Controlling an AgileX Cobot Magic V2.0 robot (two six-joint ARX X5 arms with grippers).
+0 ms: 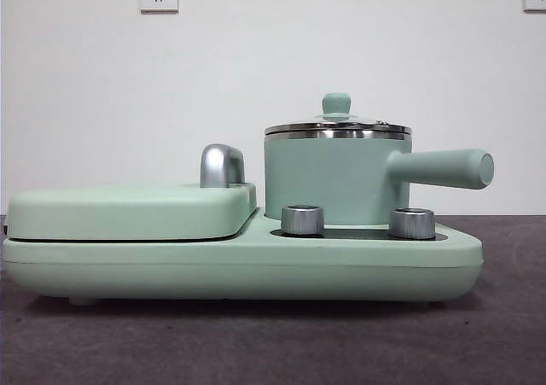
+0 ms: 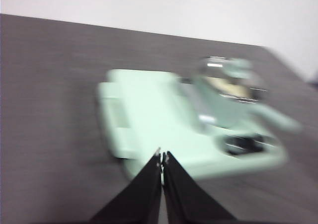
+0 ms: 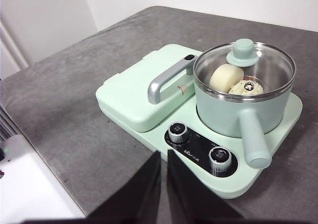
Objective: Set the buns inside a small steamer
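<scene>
The small steamer stands on the right half of a mint-green cooker base, its glass lid on and its long handle pointing toward the right wrist camera. Through the lid I see both buns inside: the smooth one and the ribbed one with green dots. In the blurred left wrist view the steamer shows with pale shapes inside. My left gripper is shut and empty, high above the cooker. My right gripper is shut and empty, above the table before the knobs.
A flat mint-green griddle cover with a chrome handle fills the cooker's left half. Two steel knobs sit on the black panel at the front. The dark grey table ends at an edge near my right arm.
</scene>
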